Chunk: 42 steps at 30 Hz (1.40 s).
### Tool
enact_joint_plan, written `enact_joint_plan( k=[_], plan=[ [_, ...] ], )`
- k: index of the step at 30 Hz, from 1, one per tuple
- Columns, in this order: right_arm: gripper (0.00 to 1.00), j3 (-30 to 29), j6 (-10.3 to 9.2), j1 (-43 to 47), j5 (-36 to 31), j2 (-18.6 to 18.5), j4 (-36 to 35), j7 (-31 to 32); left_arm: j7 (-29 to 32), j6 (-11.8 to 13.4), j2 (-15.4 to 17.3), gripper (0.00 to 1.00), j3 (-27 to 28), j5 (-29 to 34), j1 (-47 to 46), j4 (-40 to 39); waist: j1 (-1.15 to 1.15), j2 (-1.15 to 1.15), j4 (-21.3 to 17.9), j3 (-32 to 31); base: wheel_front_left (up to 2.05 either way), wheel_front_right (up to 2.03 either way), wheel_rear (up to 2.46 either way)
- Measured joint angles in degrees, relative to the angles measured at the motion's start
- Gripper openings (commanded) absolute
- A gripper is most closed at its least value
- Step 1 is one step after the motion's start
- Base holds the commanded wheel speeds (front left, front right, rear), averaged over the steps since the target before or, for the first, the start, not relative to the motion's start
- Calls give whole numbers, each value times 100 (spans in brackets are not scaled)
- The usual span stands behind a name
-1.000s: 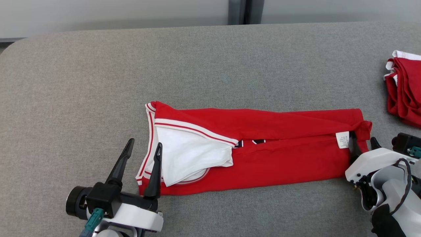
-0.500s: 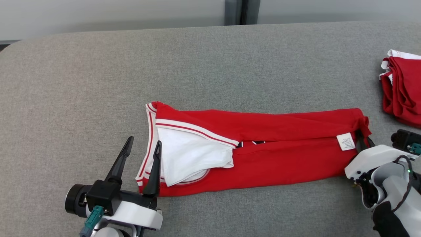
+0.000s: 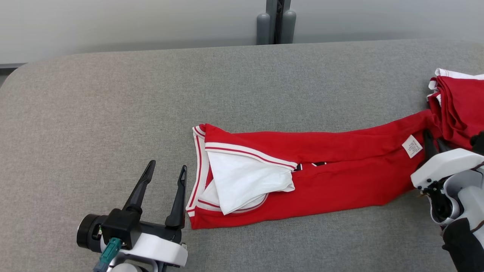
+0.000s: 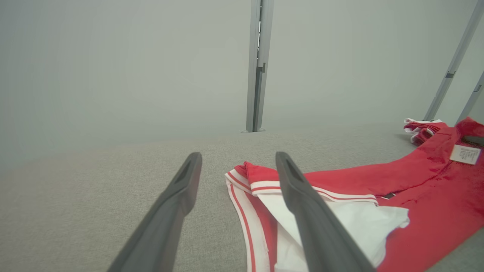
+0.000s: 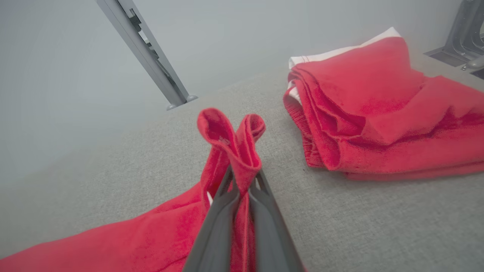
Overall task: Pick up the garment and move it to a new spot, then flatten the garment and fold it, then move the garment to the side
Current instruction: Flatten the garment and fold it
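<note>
The garment point(image 3: 332, 170) is a red jersey with white trim, folded into a long strip across the grey table; its white lining point(image 3: 245, 181) shows at the left end. My right gripper point(image 3: 431, 141) is shut on the garment's right end, lifting it a little. In the right wrist view that gripper point(image 5: 242, 181) pinches a bunched red fold point(image 5: 230, 139). To the left of the garment's left edge my left gripper point(image 3: 166, 170) stands open, apart from the cloth. The left wrist view has the same gripper point(image 4: 236, 158) with the garment point(image 4: 416, 196) to its right.
A second red garment point(image 3: 461, 109) lies folded at the table's right edge, close beside the held end; it is also in the right wrist view point(image 5: 382, 113). A grey post point(image 3: 276, 22) stands behind the padded table point(image 3: 113, 105).
My right gripper closed on the garment's right end and pulled it right and up toward the folded pile. The garment slid right, away from my left gripper. The head camera shifted too.
</note>
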Motion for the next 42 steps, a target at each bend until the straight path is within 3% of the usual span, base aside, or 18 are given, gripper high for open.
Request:
enact_joint_plan(
  k=[10,20,33,42],
  plan=[
    [0,475,-2,689,1384,134,-1845,840,0,25,0,100,-11,-32,89,58,0,0,73,-228,0,0,0],
    [0,750,-2,1036,1763,520,-3037,1109,0,51,0,100,-107,-54,146,182,0,0,401,-328,0,0,0],
    [0,903,-2,971,1631,1095,-2919,1156,0,110,-2,100,-213,-100,147,268,0,0,1124,-420,0,0,0],
    [0,1214,-3,536,2024,1234,-2401,989,0,153,0,100,-303,-197,165,332,0,0,1685,-423,0,0,0]
  ],
)
